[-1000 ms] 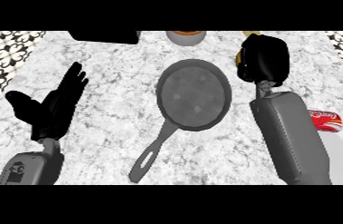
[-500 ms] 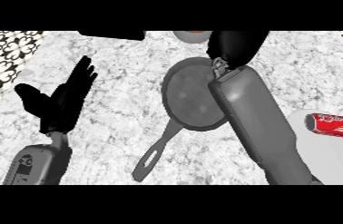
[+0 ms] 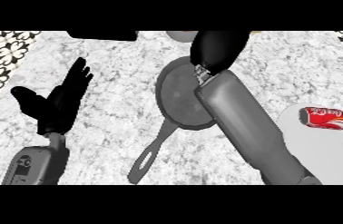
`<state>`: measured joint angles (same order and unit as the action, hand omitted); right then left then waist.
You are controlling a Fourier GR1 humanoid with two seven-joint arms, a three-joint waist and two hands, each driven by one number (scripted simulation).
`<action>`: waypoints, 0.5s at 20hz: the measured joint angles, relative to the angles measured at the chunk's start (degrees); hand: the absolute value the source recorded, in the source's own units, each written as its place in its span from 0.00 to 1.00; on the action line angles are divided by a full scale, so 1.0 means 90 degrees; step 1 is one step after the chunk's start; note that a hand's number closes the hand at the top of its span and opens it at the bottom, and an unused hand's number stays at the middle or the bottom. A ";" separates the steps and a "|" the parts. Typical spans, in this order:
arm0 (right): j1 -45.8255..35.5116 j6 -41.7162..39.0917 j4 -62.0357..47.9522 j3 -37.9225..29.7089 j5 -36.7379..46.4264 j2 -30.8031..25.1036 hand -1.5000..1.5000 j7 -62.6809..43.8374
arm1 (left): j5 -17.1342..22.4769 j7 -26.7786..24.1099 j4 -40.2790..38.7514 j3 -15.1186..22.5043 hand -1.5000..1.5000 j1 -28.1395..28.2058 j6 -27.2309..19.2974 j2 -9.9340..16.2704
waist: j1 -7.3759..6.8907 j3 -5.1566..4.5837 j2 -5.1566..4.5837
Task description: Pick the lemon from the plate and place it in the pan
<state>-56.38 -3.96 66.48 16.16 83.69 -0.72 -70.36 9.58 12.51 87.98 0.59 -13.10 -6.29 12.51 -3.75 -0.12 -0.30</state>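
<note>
We're hovering the right hand (image 3: 218, 48) over the far rim of the pan (image 3: 179, 98), forearm lying across the pan's right side. The hand is showing only its back, so we can't tell whether the fingers are curled or what they're holding. The lemon isn't showing anywhere: not on the counter (image 3: 120, 114), not on the visible part of the pan. Our guess is it's tucked under that hand, but we're not confirming that.

The left hand (image 3: 57, 98) is resting at the left, fingers straight and up, holding nothing.

A white plate (image 3: 298, 141) is peeking in at the right edge with a red soda can (image 3: 323, 117) lying on it, no lemon there.

Handling call: a lemon is light, stiff, rounded and a bit waxy, so it's rolling easily. We're wanting fingers and thumb wrapped around its middle, not pinching the tapered ends. The pan bed is shallow, so we're favouring a low release near the centre, away from the handle (image 3: 150, 153).
</note>
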 measured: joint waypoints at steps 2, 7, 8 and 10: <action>0.0103 0.0200 -0.0154 0.0089 -0.0165 0.0003 1.00 0.0023 | 0.0018 0.0005 0.0052 -0.0048 0.50 0.0072 0.0013 0.0031 | 0.0029 0.0005 -0.0005; 0.0502 0.0763 -0.0542 0.0301 -0.0462 0.0007 1.00 0.0190 | -0.0059 -0.0083 0.0044 -0.0062 0.50 0.0131 -0.0053 -0.0024 | 0.0105 0.0011 -0.0020; 0.0552 0.0874 -0.0647 0.0304 -0.0510 0.0008 1.00 0.0231 | -0.0064 -0.0068 0.0022 -0.0081 0.50 0.0092 -0.0069 -0.0025 | 0.0118 0.0011 -0.0023; 0.0627 0.1070 -0.0888 0.0278 -0.0571 0.0008 1.00 0.0270 | -0.0033 -0.0061 0.0068 -0.0124 0.50 0.0132 -0.0044 0.0000 | 0.0117 0.0013 -0.0024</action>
<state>-50.74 5.66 58.48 18.67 78.55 -0.65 -67.93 9.29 11.96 88.60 -0.53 -11.90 -6.69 12.51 -2.69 0.00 -0.51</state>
